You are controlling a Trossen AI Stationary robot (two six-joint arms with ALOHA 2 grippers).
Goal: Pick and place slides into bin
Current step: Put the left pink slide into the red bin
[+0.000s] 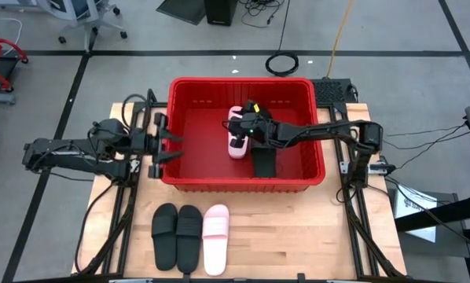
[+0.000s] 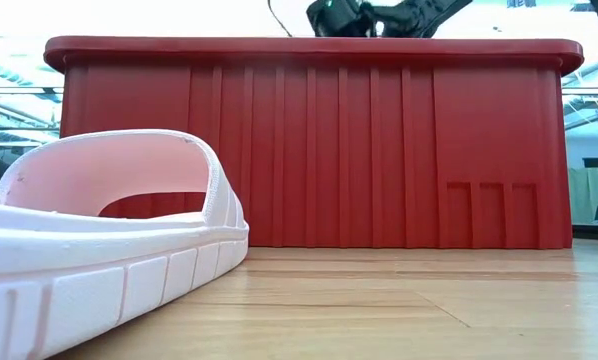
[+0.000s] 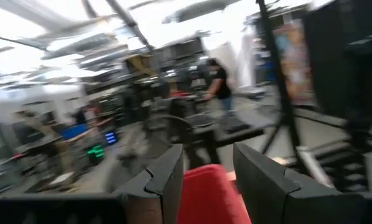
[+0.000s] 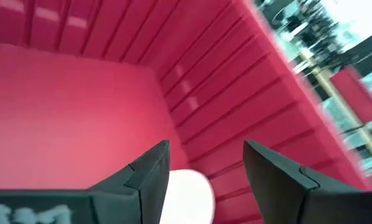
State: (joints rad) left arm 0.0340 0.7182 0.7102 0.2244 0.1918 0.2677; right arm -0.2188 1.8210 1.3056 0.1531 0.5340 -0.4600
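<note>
I have the table point(image 1: 298, 236) under the high camera, pale wood, with the red bin point(image 1: 243, 182) standing toward its far side, and in the low view the bin's ribbed wall point(image 2: 309, 150) fills most of the width. My right arm point(image 1: 329, 132) reaches in over the bin's right wall and my left arm point(image 1: 70, 153) is raised high above the table on the left, its gripper point(image 1: 168, 147) above the bin's left rim. Inside the bin a pink slide point(image 1: 236, 134) lies on the floor near the middle with a black slide point(image 1: 264, 163) just to its right. The right gripper point(image 1: 251, 126) hangs directly over the pink one, fingers point(image 4: 145, 177) apart, and the pale slide point(image 4: 187, 196) shows between them in the wrist view (not gripped, as far as I can see). The left fingers point(image 3: 167, 180) also stand apart with a bit of red rim point(image 3: 204, 193) between them. On the table in front of the bin three more slides lie side by side: two black point(image 1: 165, 234) point(image 1: 189, 234) and one pink point(image 1: 215, 238), the last of which looms close in the low view point(image 2: 99, 250).
</note>
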